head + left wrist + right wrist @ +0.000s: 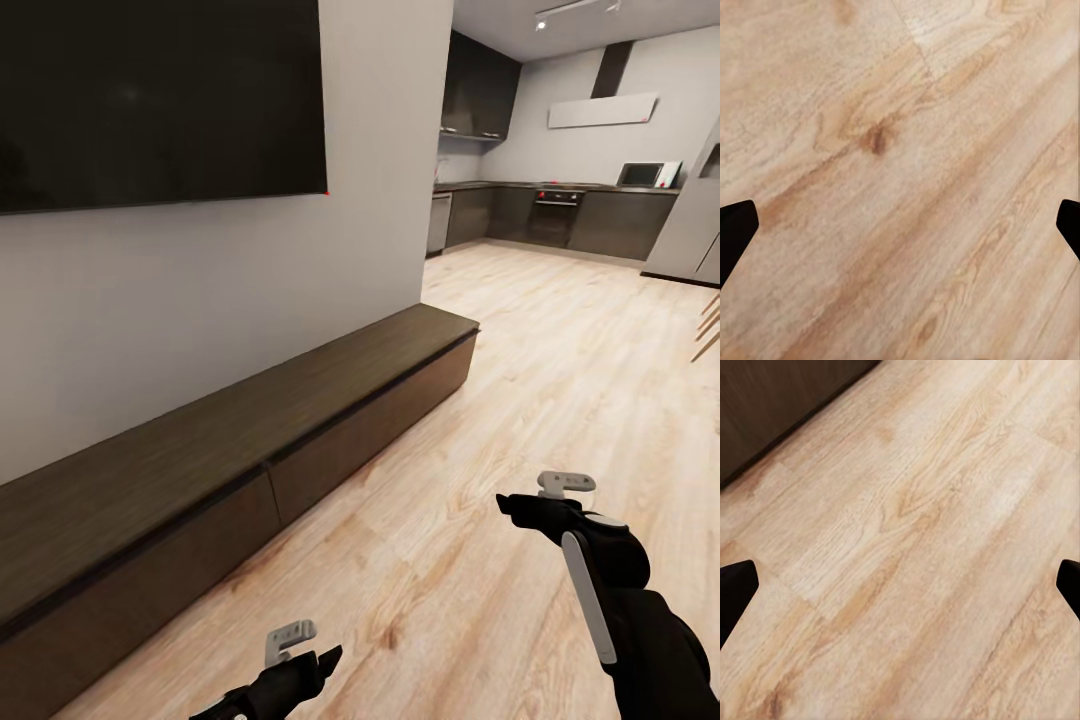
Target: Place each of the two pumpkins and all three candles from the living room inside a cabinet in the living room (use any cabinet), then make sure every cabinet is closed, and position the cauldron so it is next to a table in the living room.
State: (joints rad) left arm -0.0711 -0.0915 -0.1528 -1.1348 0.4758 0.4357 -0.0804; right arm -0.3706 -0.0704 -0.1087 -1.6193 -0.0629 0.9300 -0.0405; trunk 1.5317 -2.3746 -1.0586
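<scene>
Cabinet point(250, 440) drawers shut; both tools spread, empty.

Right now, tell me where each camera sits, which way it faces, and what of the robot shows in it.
Head view: on the head, looking forward and down along the cabinet under a wall screen; left gripper and right gripper show.
Left wrist view: near the left gripper, facing down at the wood floor; dark fingertips at the edges.
Right wrist view: same, over floor beside the cabinet front; fingertips spread.
Both wrist views share the floor.
</scene>
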